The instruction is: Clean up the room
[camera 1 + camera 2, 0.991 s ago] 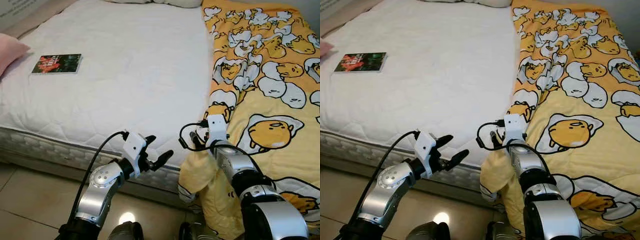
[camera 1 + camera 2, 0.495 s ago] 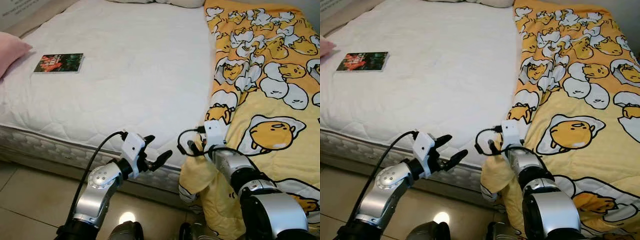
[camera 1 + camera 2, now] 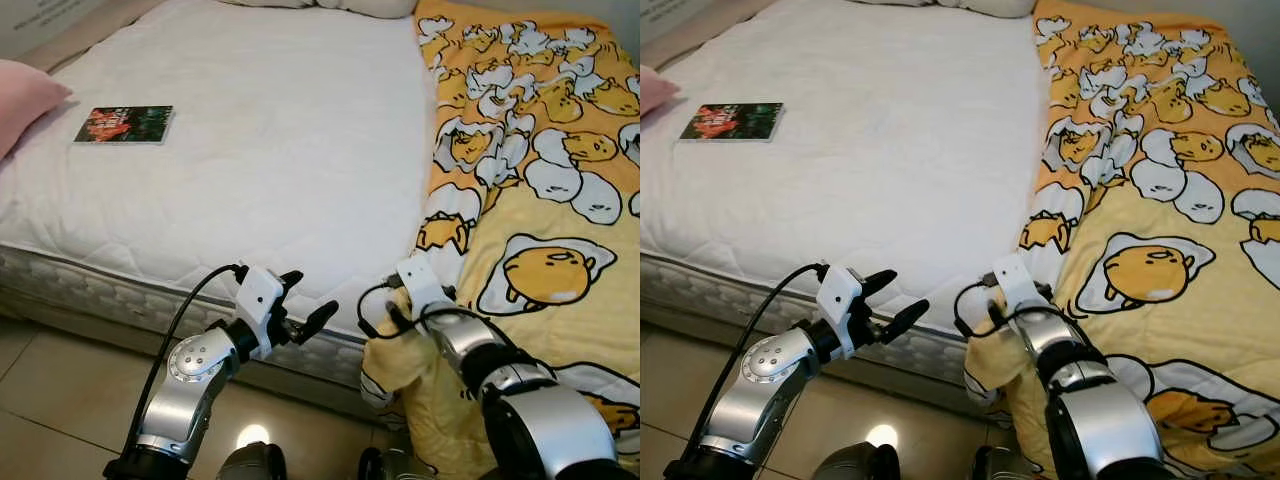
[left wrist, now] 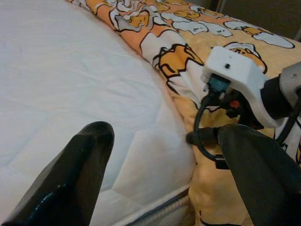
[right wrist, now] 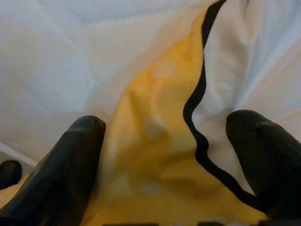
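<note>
Across the upper frame: bed (image 3: 260,150), white quilted mattress cover with stitched diamond pattern, ribbed side panel along its lower edge. Blanket (image 3: 540,200), soft yellow-orange fabric printed with cartoon egg figures, covering the right side of the bed, its corner bunched and drooping over the edge at lower centre. Book (image 3: 124,125), flat, rectangular, glossy dark cover with red, upper left. Pillow (image 3: 25,100), pink, far left edge. Left gripper (image 3: 305,305), two long black fingers spread apart, holding nothing, lower centre beside the mattress edge. Right gripper (image 5: 155,155), fingers parted wide, blanket fold lying between them, not pinched. Floor (image 3: 60,400), glossy beige tile, lower left.
</note>
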{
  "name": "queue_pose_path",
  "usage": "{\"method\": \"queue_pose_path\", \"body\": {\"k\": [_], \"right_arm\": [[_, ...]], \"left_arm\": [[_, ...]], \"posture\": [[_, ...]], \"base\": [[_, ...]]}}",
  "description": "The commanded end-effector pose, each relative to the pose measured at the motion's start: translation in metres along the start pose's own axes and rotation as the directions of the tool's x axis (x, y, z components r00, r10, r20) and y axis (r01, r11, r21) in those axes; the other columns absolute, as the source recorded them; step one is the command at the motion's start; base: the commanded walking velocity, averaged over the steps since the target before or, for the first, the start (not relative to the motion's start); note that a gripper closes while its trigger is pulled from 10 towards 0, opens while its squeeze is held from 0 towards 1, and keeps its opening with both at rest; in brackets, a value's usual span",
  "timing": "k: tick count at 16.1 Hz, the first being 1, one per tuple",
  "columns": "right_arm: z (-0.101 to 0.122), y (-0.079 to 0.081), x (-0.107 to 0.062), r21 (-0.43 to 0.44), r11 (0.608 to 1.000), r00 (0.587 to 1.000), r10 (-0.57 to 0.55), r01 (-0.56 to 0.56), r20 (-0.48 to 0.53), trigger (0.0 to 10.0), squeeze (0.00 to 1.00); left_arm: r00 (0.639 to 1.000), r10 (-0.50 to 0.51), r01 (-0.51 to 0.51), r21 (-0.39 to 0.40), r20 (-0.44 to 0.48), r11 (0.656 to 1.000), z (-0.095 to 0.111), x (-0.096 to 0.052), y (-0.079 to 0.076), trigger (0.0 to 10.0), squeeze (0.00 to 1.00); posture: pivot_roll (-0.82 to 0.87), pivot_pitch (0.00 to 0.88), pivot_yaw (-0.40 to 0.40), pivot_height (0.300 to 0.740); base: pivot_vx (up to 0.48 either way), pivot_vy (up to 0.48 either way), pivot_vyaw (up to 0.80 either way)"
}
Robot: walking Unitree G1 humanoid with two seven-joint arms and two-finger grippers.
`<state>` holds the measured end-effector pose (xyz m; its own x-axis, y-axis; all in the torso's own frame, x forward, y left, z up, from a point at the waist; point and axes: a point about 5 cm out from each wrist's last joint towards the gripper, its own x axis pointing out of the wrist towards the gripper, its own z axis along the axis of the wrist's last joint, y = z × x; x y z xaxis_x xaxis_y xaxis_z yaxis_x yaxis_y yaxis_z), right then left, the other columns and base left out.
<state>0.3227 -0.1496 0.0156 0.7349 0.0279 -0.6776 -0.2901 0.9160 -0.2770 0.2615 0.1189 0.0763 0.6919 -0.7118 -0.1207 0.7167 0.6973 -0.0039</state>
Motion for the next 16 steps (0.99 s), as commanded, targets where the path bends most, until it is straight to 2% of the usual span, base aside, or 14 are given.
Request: {"method": "queue_pose_path", "body": {"k": [1, 2, 3, 4, 7, 10, 16], "right_arm": [[-0.024, -0.003, -0.001, -0.015, 1.000, 0.997, -0.010, 0.008, -0.082, 10.0, 0.00], [-0.025, -0.003, -0.001, 0.003, 1.000, 0.996, -0.008, 0.008, -0.089, 2.2, 0.00], [-0.027, -0.002, -0.001, 0.035, 0.999, 0.995, 0.005, -0.002, -0.098, 0.0, 0.00], [-0.028, -0.001, -0.001, 0.062, 0.998, 0.994, 0.011, -0.004, -0.105, 0.0, 0.00], [-0.036, 0.000, -0.002, 0.219, 0.976, 0.990, 0.037, -0.006, -0.138, 0.0, 0.00], [-0.039, 0.000, -0.002, 0.211, 0.977, 0.989, 0.041, -0.010, -0.139, 0.0, 0.00], [-0.034, 0.005, -0.001, 0.260, 0.965, 0.991, 0.072, -0.040, -0.113, 0.0, 0.00]], "left_arm": [[1.000, 0.001, -0.001, 0.000, -0.004, 1.000, 0.000, -0.001, -0.002, 10.0, 0.00], [1.000, -0.001, 0.001, -0.003, -0.003, 1.000, 0.000, 0.001, -0.003, 10.0, 0.00], [1.000, -0.008, 0.008, -0.006, -0.002, 1.000, 0.000, 0.003, -0.005, 10.0, 0.00], [1.000, -0.011, 0.011, -0.007, -0.002, 1.000, 0.000, 0.004, -0.005, 10.0, 0.00], [1.000, -0.011, 0.011, -0.008, -0.001, 1.000, 0.001, 0.006, -0.005, 10.0, 0.00], [1.000, -0.007, 0.007, -0.011, 0.000, 1.000, 0.001, 0.007, -0.004, 10.0, 0.00], [1.000, -0.013, 0.013, -0.013, 0.000, 1.000, 0.002, 0.010, -0.005, 10.0, 0.00]], "posture": [[0.07, 0.089, -0.030, 0.740], [0.06, 0.091, -0.028, 0.740], [0.06, 0.094, -0.027, 0.740], [0.05, 0.097, -0.027, 0.740], [0.05, 0.102, -0.027, 0.740], [0.05, 0.105, -0.025, 0.740], [0.04, 0.109, -0.023, 0.740]], "base": [[0.000, 0.000, 0.00], [0.000, 0.000, 0.00], [0.000, 0.000, 0.00], [0.000, 0.000, 0.00], [0.000, 0.000, 0.00], [0.000, 0.000, 0.00], [0.000, 0.000, 0.00]]}}
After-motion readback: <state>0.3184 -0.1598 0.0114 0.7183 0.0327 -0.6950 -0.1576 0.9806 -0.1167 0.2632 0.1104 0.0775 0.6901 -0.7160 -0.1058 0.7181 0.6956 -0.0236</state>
